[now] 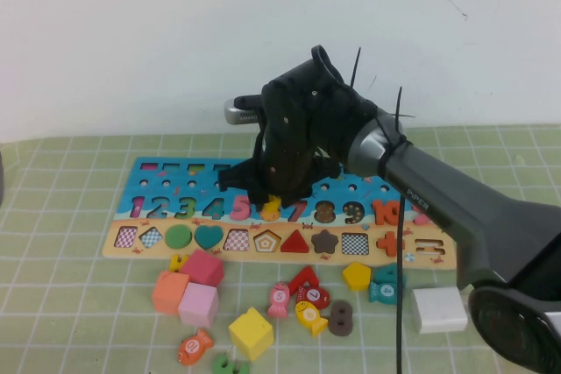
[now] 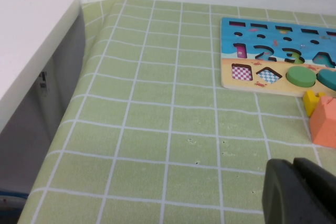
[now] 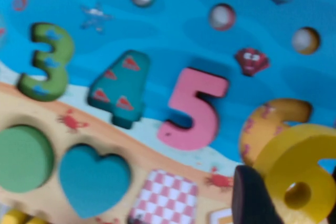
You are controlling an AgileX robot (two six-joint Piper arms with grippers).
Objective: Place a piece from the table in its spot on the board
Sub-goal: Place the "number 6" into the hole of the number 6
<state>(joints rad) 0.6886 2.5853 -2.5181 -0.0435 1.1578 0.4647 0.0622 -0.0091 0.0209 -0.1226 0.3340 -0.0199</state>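
Observation:
The board (image 1: 166,172) lies across the middle of the table, blue above with numerals, tan below with shapes. My right gripper (image 1: 273,199) hangs low over its numeral row, shut on the yellow "6" piece (image 1: 271,208), between the pink 5 and the red 7. In the right wrist view the yellow 6 (image 3: 296,166) sits beside one dark finger (image 3: 252,195), just over the empty 6 recess (image 3: 268,121) next to the pink 5 (image 3: 191,108). My left gripper (image 2: 299,192) is shut and empty, high over the cloth left of the board (image 2: 231,56).
Loose pieces lie in front of the board: orange cube (image 1: 170,292), pink cubes (image 1: 200,304), yellow cube (image 1: 251,332), yellow pentagon (image 1: 356,275), fish pieces (image 1: 310,316), a brown 8 (image 1: 340,317), a white block (image 1: 440,309). A white box (image 2: 31,56) stands at the far left.

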